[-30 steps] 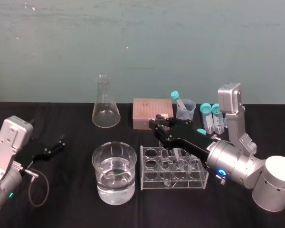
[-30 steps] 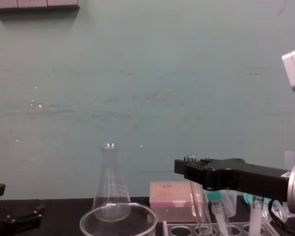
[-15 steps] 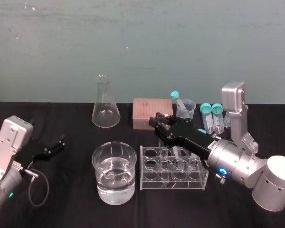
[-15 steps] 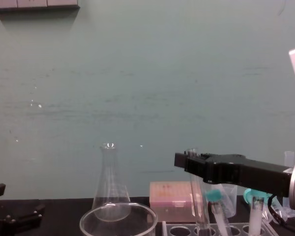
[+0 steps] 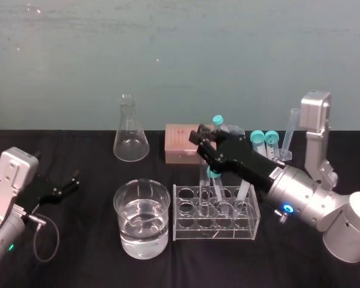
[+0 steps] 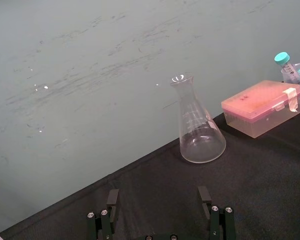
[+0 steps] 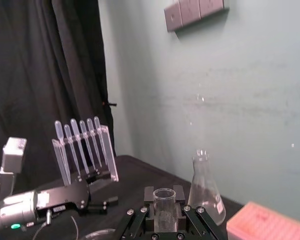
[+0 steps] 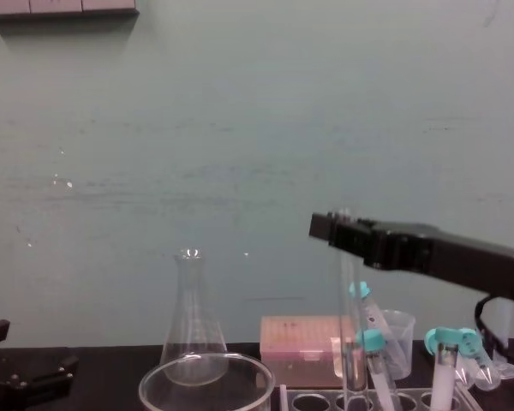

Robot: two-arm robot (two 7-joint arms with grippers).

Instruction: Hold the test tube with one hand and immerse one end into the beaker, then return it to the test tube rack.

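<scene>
just now the right gripper (image 5: 198,139) had climbed well above where it sat half a second before, and the test tube (image 5: 202,183) had come up with it. its two fingers were pinched on the glass just under the open mouth, which the right wrist view showed squeezed between them. the tube hung upright over the left end of the test tube rack (image 5: 216,231). that read as the lift-out step: the tube was leaving its hole, the dip had not yet been made, and the beaker (image 5: 141,182), part full of water, stood just left of the rack, a short sideways carry away.

whether the tube's lower end had cleared the rack was hard to say. clear glass against clear plastic blurred the tip in the head view, and the chest view cut off the tube's lower end, the rack top and most of the beaker at its lower edge. the teal-capped tubes (image 5: 217,180) leaning in the neighbouring holes crowded that spot too.

the left gripper (image 5: 72,181) lay parked at the far left on the black table (image 5: 84,264), fingers spread and holding nothing.
</scene>
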